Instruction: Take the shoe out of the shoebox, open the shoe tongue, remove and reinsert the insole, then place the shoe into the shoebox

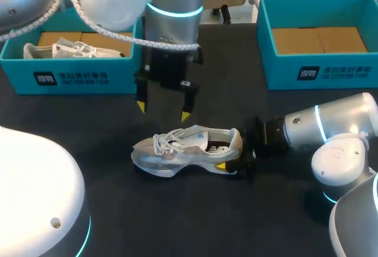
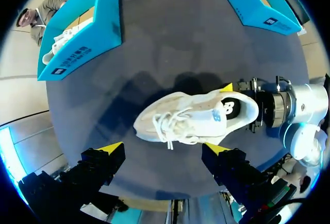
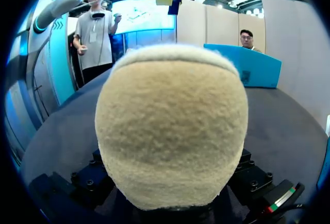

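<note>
A white and grey sneaker [image 1: 189, 147] stands on its sole on the black table, toe toward my left, laces loose. My right gripper [image 1: 230, 149] comes in level from the right and is shut on its heel, one yellow tip [image 1: 220, 166] showing on the near side and another [image 2: 226, 86] on the far side. In the right wrist view the fuzzy beige heel [image 3: 172, 126] fills the space ahead of the fingers. My left gripper [image 1: 163, 111] hangs open a little above and behind the sneaker [image 2: 191, 118], pointing down, nothing between its fingers.
A teal shoebox [image 1: 71, 77] at the back left holds a second white shoe [image 1: 59, 49]. Another teal shoebox [image 1: 319, 71] stands at the back right with only its cardboard floor showing. Bare black tabletop [image 1: 195, 210] lies in front of the sneaker.
</note>
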Motion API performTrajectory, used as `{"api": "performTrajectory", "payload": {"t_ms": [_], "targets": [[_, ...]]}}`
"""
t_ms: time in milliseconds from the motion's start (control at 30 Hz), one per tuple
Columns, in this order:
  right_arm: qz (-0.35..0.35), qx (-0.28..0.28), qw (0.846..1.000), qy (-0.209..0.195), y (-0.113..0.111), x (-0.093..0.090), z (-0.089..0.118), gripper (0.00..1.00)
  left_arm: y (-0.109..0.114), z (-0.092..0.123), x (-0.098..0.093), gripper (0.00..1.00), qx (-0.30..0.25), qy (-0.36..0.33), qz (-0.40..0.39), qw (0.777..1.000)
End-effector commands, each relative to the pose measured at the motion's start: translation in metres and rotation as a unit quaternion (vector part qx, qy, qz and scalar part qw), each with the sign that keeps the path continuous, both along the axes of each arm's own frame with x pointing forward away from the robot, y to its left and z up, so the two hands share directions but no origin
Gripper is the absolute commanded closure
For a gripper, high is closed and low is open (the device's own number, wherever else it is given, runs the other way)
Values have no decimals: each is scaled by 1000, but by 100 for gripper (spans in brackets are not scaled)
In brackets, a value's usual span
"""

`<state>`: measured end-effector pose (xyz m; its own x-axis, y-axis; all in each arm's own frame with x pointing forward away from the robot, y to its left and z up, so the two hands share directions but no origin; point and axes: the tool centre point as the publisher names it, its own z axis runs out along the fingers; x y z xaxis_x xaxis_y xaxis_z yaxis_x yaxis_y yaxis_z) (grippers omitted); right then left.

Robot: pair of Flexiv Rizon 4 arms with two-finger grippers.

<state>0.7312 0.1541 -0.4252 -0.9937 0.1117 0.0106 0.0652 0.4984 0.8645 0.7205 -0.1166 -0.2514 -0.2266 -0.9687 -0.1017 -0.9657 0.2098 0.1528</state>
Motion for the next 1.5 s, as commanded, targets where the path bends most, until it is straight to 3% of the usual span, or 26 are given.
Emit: {"api": "performTrajectory", "payload": {"t_ms": [33, 600, 1500], "targets": [[-1, -2, 1000, 1, 6, 1, -6, 100, -18, -13, 0, 0, 9, 8, 5, 1000], [-1, -2, 1000, 1, 6, 1, -6, 100, -60, -41, -5, 0, 8, -1, 35, 999], [-1, -2, 1000, 1, 6, 1, -6, 100, -94, -84, -5, 0, 36, -21, 69, 997]]}}
